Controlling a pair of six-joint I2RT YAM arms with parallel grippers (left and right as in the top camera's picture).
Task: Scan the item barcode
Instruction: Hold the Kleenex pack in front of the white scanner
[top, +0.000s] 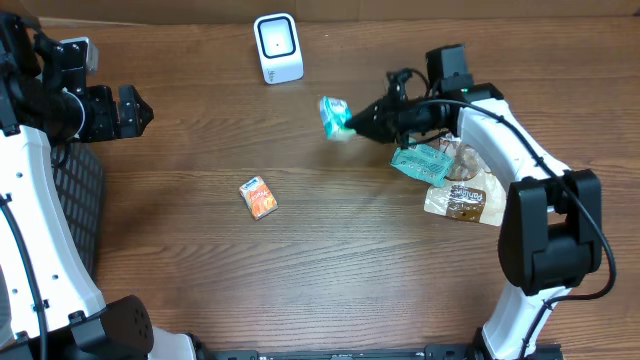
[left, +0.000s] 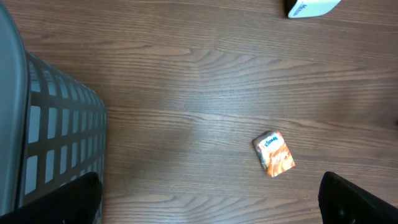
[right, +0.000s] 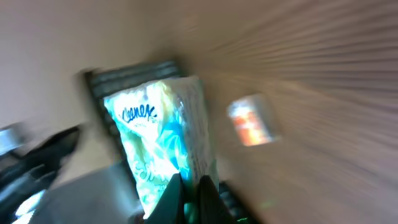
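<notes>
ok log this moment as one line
right fingers: shut on tissue pack, short of scanner | left fingers: open, empty | orange box: on table

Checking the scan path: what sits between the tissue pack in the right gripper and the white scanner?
Nothing. In the overhead view, only bare table shows between the tissue pack and the scanner.

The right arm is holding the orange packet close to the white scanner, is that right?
No. The right arm's jaws are shut on the teal Kleenex pack, not the orange packet, which lies on the table. The overhead view shows it, and the pack is indeed close to the white scanner.
</notes>
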